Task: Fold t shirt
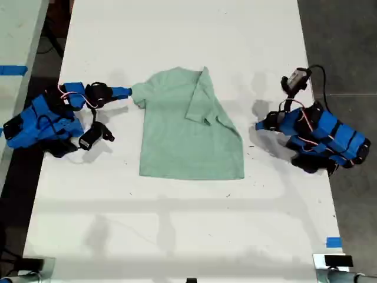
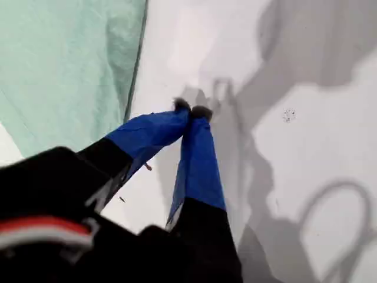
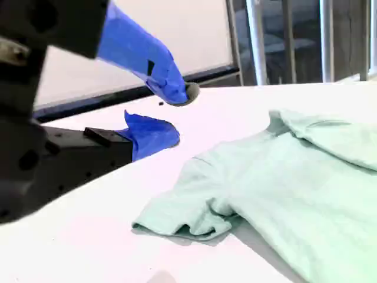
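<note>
- The white worktop (image 1: 177, 236) is bare along its near edge, apart from a short strip of blue tape (image 1: 333, 242) close to the near corner on the exterior view's right.
- The t shirt (image 1: 188, 141) lies flat around the middle of the worktop. Its hem is towards the near edge and its neck towards the far edge.
- The hem runs straight and roughly parallel to the near edge.
- On the exterior view's right, one side of the shirt is folded in over the front. That sleeve lies across the chest, and the folded edge slants from the neck out to the hem corner.
- My first gripper (image 1: 259, 125) sits on the exterior view's right, just beside the shirt's slanted edge and not touching it.
- In the first wrist view its blue fingers (image 2: 200, 159) are pressed tip to tip with nothing between them. They are low over bare worktop, with the cloth (image 2: 59, 65) off to one side.
- My second gripper (image 1: 126, 92) is a little farther back, on the exterior view's left, right at the shirt's other sleeve.
- In the second wrist view that gripper (image 3: 174, 115) is open only slightly and holds nothing. The sleeve (image 3: 194, 218) lies rumpled on the worktop just ahead of it.
</note>
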Robot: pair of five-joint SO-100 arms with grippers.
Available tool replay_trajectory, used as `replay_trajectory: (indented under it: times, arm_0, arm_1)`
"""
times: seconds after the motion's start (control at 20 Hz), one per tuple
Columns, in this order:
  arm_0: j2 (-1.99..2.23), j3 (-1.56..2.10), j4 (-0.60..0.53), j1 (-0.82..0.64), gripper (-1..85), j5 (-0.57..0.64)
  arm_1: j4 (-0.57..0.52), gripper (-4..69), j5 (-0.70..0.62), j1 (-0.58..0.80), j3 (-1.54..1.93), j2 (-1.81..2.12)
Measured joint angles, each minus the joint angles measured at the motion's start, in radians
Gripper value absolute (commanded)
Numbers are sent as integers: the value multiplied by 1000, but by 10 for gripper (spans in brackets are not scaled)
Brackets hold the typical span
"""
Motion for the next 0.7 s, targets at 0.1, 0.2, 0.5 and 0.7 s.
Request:
replay_trajectory:
  times: [0.1,0.2,0.5,0.7]
  arm_0:
    - [2,0,-28,14,-2,34]
    - [2,0,-34,43,49,71]
    - [2,0,-34,41,-2,74]
    - [2,0,-66,41,-3,83]
  arm_1:
    - [0,12,9,0,0,0]
    - [0,12,12,2,0,0]
    - [0,12,15,2,0,0]
    - [0,12,17,2,0,0]
